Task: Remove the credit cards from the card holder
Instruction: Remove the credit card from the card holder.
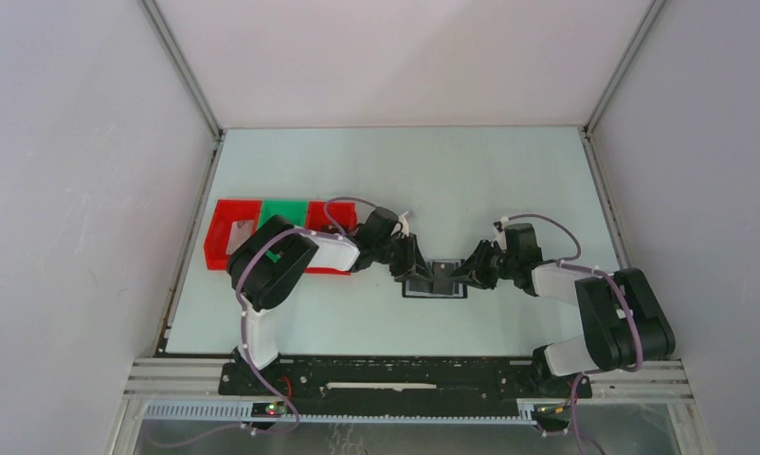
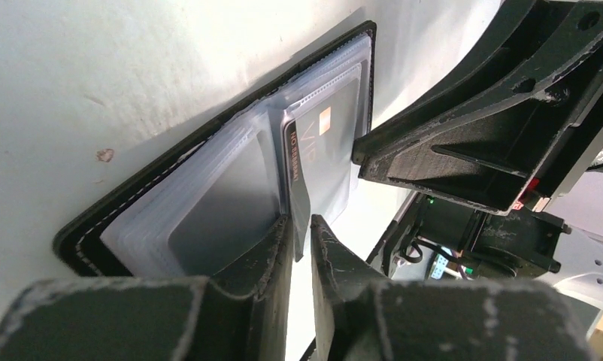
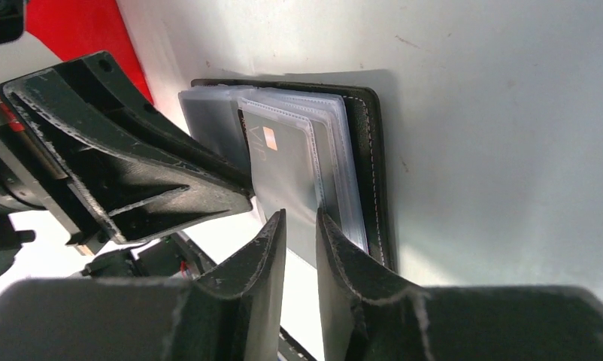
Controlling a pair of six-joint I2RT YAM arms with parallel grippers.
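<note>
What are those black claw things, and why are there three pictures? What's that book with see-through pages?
They are two robot arms. One picture looks down from above; the other two come from little cameras on each arm's wrist. The "book" is a black card holder lying open on the table, with clear plastic pockets. The left gripper pinches the edge of a dark credit card in one pocket. The right gripper reaches at the clear pockets from the other side; what it grips I cannot tell. Red and green trays sit at the left.

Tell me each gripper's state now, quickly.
Left gripper: narrow gap around a card edge; grip cannot be told.
Right gripper: narrow gap around a plastic sleeve; grip cannot be told.
</note>
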